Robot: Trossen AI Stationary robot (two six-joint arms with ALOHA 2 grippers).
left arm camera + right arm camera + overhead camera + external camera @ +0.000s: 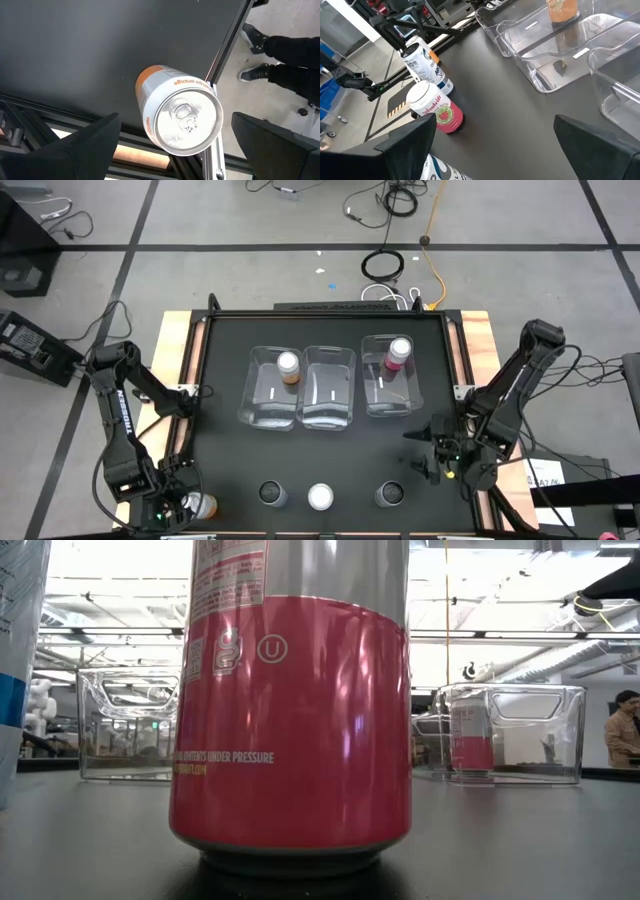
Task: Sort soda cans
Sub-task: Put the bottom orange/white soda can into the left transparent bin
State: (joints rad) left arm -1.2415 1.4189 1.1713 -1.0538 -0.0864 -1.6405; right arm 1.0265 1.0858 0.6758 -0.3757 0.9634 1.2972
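Observation:
An orange can stands upright on the black tabletop at its near left corner. My left gripper is open, with one finger on either side of this can and a gap showing at both. Three more cans stand in a row along the near edge: a white one with a dark top, a pink one with a pale top and another white one with a dark top. A second orange can stands in the left bin and a second pink can in the right bin. My right gripper is open near the right edge, above the table.
Three clear plastic bins sit side by side mid-table; the middle one holds no can. The pink can fills the low view. Metal frame rails border the tabletop. A person's legs stand beyond the left corner.

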